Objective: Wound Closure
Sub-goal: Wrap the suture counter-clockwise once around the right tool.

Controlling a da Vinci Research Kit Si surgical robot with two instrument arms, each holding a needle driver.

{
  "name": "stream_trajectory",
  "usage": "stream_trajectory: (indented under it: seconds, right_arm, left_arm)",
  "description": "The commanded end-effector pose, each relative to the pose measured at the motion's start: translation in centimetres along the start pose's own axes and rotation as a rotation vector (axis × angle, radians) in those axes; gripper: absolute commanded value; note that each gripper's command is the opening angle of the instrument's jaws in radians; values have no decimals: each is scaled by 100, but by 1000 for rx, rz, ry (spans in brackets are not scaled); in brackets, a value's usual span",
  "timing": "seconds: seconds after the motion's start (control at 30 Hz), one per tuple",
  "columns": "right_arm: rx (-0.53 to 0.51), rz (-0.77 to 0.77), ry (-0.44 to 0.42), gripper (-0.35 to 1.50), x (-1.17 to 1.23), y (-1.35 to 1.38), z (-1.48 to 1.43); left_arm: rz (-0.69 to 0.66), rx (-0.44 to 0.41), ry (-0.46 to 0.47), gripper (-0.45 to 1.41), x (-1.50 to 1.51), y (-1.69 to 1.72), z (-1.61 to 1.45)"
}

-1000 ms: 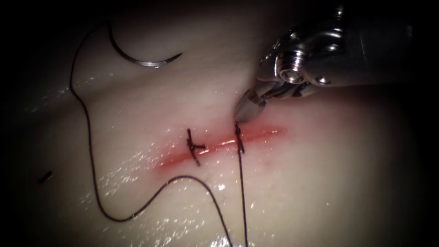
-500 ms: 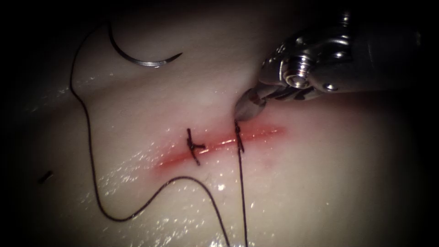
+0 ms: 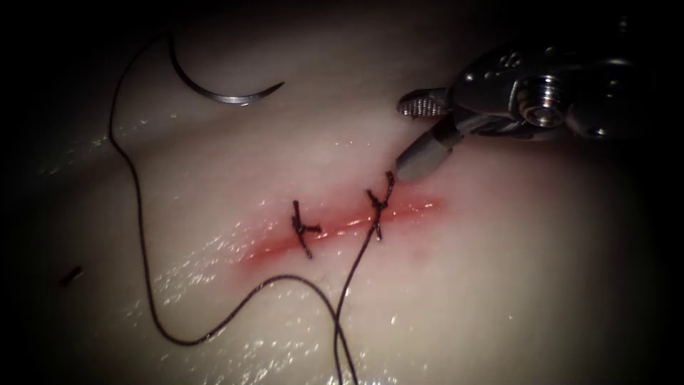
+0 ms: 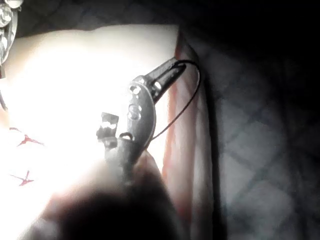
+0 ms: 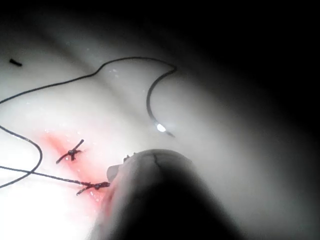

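Observation:
The curved needle (image 3: 221,93) lies free on the tissue (image 3: 499,285), far up and left of the cut (image 3: 413,209); neither tool holds it. Its thread (image 3: 139,214) runs down, loops round and rises to the right knot (image 3: 375,212) on the cut. A short thread tail (image 3: 389,180) stands loose above that knot. My right tool (image 3: 412,134) hovers just above and right of the tail, jaws open and holding nothing. In the left wrist view my left tool (image 4: 177,65) is shut on the thread (image 4: 186,97) beside the tissue's edge. The needle (image 5: 150,107) also lies beyond both knots.
A tied stitch (image 3: 305,229) crosses the cut left of the right knot. Red fluid tints the cut's edges. A small cut bit of thread (image 3: 71,274) lies on the tissue at far left.
The right tool opened, let go of the short tail above the right knot and drew back up and to the right. The taut strand below that knot went slack and bowed left.

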Motion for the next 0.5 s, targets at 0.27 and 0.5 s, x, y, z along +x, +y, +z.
stream_trajectory:
  seconds: [0.27, 0.5]
  right_arm:
    - [110, -137, 293, 19, -9, 0, 5]
    - [147, -250, 448, -35, 0, -34, 25]
  left_arm:
    - [123, 43, -86, -45, 18, -53, -35]
    - [236, -1, -39, -45, 33, -89, -60]
